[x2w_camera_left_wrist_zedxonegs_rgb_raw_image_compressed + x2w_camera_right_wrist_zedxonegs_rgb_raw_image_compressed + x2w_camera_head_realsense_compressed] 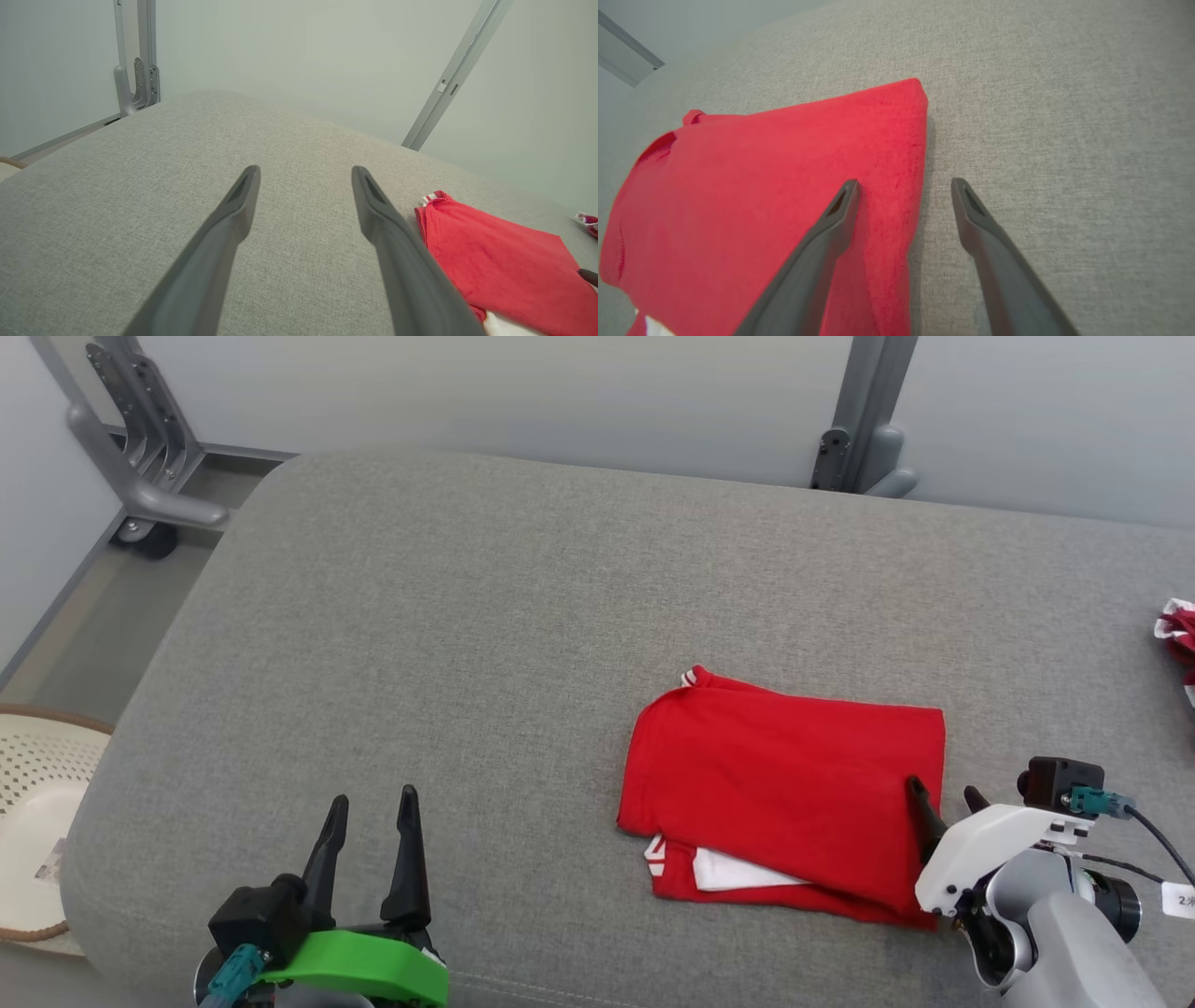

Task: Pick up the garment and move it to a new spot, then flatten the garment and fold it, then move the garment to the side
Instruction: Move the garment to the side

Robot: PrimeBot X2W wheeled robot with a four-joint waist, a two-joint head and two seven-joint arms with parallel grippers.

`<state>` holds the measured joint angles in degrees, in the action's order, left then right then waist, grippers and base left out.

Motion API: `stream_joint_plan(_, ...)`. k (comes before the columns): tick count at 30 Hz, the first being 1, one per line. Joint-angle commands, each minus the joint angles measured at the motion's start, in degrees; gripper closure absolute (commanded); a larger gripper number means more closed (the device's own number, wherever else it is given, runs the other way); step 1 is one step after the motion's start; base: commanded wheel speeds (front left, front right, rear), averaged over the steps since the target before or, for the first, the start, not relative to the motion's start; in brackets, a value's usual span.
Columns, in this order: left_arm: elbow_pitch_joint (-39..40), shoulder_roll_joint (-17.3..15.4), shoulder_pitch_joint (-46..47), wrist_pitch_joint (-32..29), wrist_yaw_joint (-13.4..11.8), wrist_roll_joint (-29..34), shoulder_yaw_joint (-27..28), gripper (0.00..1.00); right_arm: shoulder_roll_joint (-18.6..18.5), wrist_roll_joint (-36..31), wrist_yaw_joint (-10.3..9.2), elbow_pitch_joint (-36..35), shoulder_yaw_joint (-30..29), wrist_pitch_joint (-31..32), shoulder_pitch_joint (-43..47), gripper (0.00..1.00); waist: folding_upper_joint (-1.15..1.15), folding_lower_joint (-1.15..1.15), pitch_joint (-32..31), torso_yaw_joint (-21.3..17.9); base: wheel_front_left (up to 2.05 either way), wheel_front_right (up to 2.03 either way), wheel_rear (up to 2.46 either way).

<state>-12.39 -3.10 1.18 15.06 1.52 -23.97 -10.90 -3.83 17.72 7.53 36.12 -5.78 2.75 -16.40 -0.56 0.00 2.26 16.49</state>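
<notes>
The garment (784, 789) is a red shirt with white trim, folded into a flat rectangle on the grey cushion (485, 644), right of centre. My right gripper (945, 792) stands open at its right edge: one finger over the red cloth (784, 186), the other over bare cushion. It is unclear whether the fingers touch. My left gripper (372, 800) is open at the lower left, well clear of the shirt, with nothing between its fingers (238, 205). The left wrist view shows the garment (504, 261) to the right.
Another red and white piece of cloth (1178, 633) lies at the cushion's far right edge. A pale perforated basket (37, 803) sits on the floor at the left. Grey metal frame legs (140, 457) stand behind the cushion against the wall.
</notes>
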Motion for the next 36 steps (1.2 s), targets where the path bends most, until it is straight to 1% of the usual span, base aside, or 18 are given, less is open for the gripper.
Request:
stream_joint_plan(1,0.0,0.1,0.2,0.2,0.2,0.7,0.1,0.0,-0.5,0.7,-0.09,0.6,-0.1,0.3,-0.8,0.0,0.56,0.0,0.7,1.0,0.0,0.0,0.0)
stream_joint_plan(7,0.0,0.1,0.7,0.2,0.3,0.8,-0.1,0.0,-2.1,4.6,-0.08,6.9,2.2,3.4,-4.5,0.0,0.56,0.0,1.6,2.0,0.0,0.0,0.0)
stream_joint_plan(8,0.0,0.1,0.7,0.2,0.3,0.8,-0.1,0.0,-2.1,5.7,-0.07,7.6,2.7,4.0,-4.9,0.16,0.56,0.0,1.7,2.0,0.0,0.0,0.0)
stream_joint_plan(9,0.1,0.1,0.8,0.2,0.2,0.7,0.0,0.0,-2.2,6.6,-0.06,8.2,3.2,4.6,-5.2,0.51,0.56,0.0,1.8,2.0,0.0,0.0,0.0)
stream_joint_plan(10,0.1,0.1,0.8,0.2,0.1,0.7,0.0,0.0,-2.4,7.5,-0.06,8.7,4.0,5.1,-5.4,0.62,0.56,0.0,1.9,1.9,0.0,0.0,0.0)
stream_joint_plan(12,0.1,0.2,0.8,0.2,0.0,0.7,0.2,0.0,-2.6,9.3,-0.06,9.3,5.5,6.0,-5.6,1.0,0.56,0.0,1.9,1.7,0.0,0.0,0.0)
stream_joint_plan(18,0.5,0.2,0.9,0.2,0.1,0.9,0.3,0.0,-4.6,12.6,-0.06,8.2,9.6,3.6,-6.9,1.0,0.56,0.0,2.1,-0.6,0.0,0.0,0.0)
stream_joint_plan(23,1.1,0.2,1.2,0.1,0.2,1.4,0.6,0.0,-7.1,13.7,-0.09,7.3,12.0,1.6,-8.5,1.0,0.56,0.0,2.8,-4.9,0.0,0.0,0.0)
stream_joint_plan(27,1.7,0.2,1.9,0.1,0.3,1.3,0.3,0.0,-8.8,13.9,-0.09,7.2,13.1,0.9,-10.6,1.0,0.56,0.0,4.3,-9.7,0.0,0.0,0.0)
stream_joint_plan(31,2.2,0.2,3.2,0.1,0.2,1.6,0.0,0.0,-10.2,14.2,-0.09,6.8,13.8,0.6,-12.9,1.0,0.56,0.0,6.2,-15.4,0.0,0.0,0.0)
stream_joint_plan(36,2.1,0.2,5.3,0.1,0.6,2.3,-0.4,0.0,-11.3,14.7,-0.09,6.7,14.1,-0.1,-15.0,1.0,0.56,0.0,8.1,-22.1,0.0,0.0,0.0)
